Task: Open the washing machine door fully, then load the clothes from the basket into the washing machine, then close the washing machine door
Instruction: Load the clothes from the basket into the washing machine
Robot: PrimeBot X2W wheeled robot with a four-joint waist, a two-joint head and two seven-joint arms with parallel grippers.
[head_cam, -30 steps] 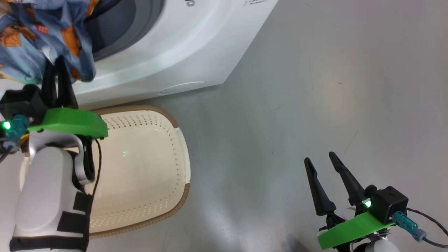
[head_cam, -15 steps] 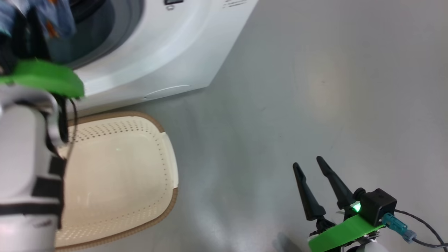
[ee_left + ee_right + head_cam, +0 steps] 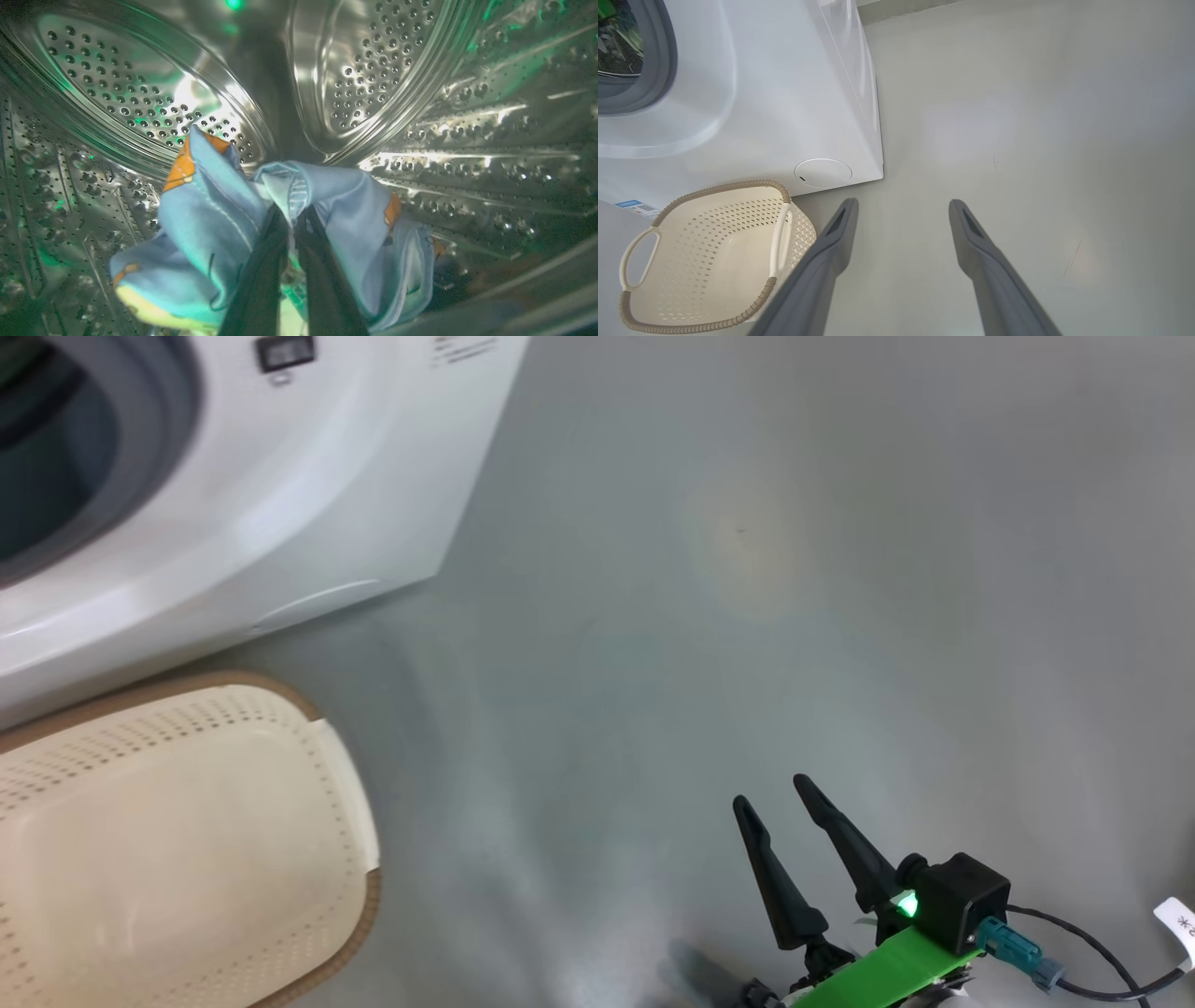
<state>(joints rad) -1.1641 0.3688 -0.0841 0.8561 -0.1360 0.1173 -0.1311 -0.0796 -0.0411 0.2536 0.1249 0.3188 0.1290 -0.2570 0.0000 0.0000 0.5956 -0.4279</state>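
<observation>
Our left claw (image 3: pixel 292 219) was deep inside the washing machine (image 3: pixel 280 504), and its two dark fingers were pinched tight on the clothes (image 3: pixel 210 219). The blue cloth with orange bears bunched up on both sides of the fingers and hung down below the tips. The shiny drum (image 3: pixel 373 70) with its little holes curved all around the claw, and its back wall was just ahead of the tips. Our right claw (image 3: pixel 768 790) held nothing. Its fingers stood apart over the bare grey floor (image 3: pixel 747 616). The basket (image 3: pixel 719 188) sat off to the left of that claw, touching or almost touching the front of the washing machine, and its inside was just bare cream plastic. We thought the loading was nearly done and that letting go was the next step. Some things could go wrong from here. If the left claw opened too slowly while pulling back, the cloth could catch on a finger and get dragged out again. If we let go too near the opening, a corner could hang over the rim and get pinched when the door was shut. If the claw pushed in more, the tips could bump the drum wall.
</observation>
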